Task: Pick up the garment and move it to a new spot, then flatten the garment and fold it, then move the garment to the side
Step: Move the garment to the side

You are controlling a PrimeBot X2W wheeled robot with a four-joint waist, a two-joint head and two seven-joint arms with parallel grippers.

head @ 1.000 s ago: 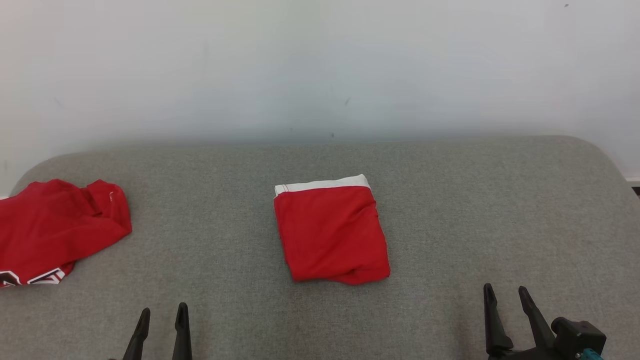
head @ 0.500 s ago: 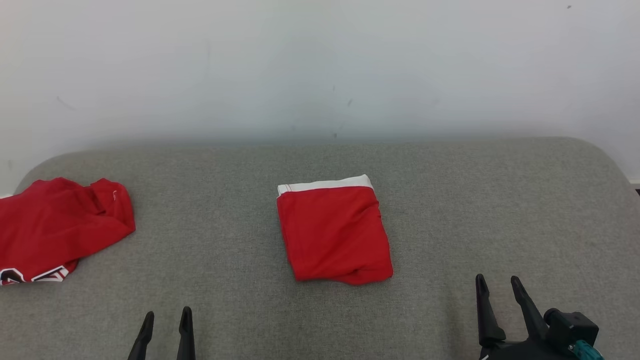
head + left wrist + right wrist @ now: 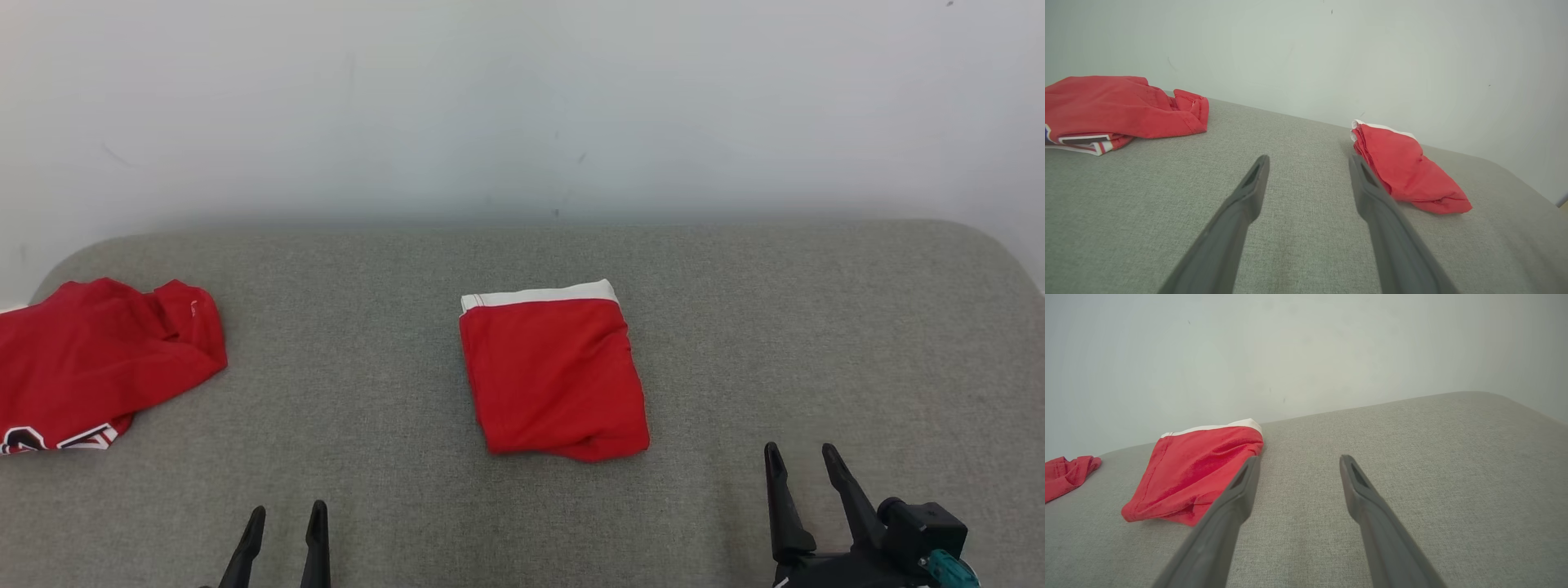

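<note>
I've got a pale wall [image 3: 522, 98] across the top of the head view, from 10 round to 2 o'clock. Below it a grey pad [image 3: 816, 327] with rounded far corners takes up the rest. On it, at 9 o'clock and running off the edge, lies a rumpled red jersey [image 3: 90, 359] with white-and-dark trim at its near edge.

The garment [image 3: 555, 376] sits dead centre. It is red and folded into a neat block, with the white waistband toward 12 o'clock and the near right corner a little bunched. It lies flat on the pad, well apart from the jersey and from both grippers.

My right gripper [image 3: 799, 449] is at 5 o'clock, released, fingers spread and empty, tips pointing to 12. My left gripper [image 3: 289, 508] is at 7 o'clock, likewise released with nothing between its fingers. In the left wrist view the garment lies at 2 o'clock past the fingers. In the right wrist view it lies at 10 o'clock.
</note>
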